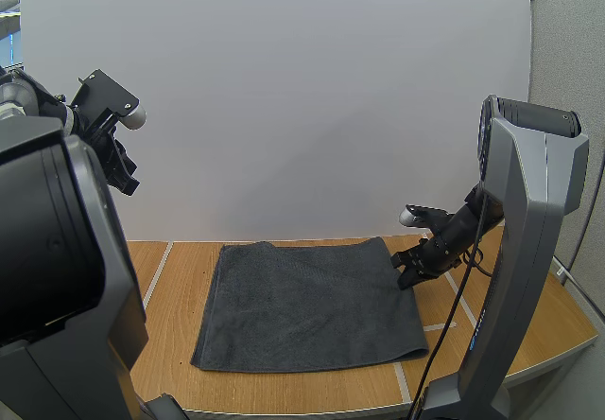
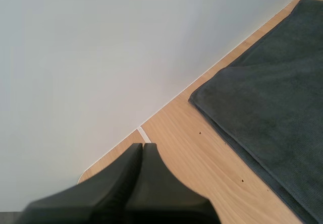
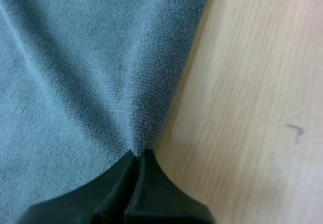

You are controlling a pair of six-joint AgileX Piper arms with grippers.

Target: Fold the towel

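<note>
The white wall (image 1: 312,98) stands upright behind the far edge of the table and is the largest thing in the scene. Below it lies the wooden table (image 1: 180,292), marked off by thin white lines (image 1: 157,273) that run from far to near on the left and on the right.

The dark grey towel (image 1: 312,302) lies flat near the middle of the table, between those lines. Its far edge is close to the wall and its near edge is short of the table's near rim. It is roughly rectangular. From the left wrist view, the edge by its far left corner shows more than one layer, one just inside the other, so it looks doubled over there. Bare wood lies between that corner and the wall.

The left arm (image 1: 57,250) rises at the near left, well apart from the towel. The right arm (image 1: 529,250) stands at the near right and reaches down and to the left toward the table.

The right gripper (image 1: 406,274) is down at the towel's right edge, near its far right corner. In the right wrist view its two black fingers are pressed together with the hem of the cloth pinched between the tips, and creases fan out from that spot.

The left gripper (image 2: 143,147) is held high above the table's far left, its fingers closed together as one dark wedge with nothing between them.
</note>
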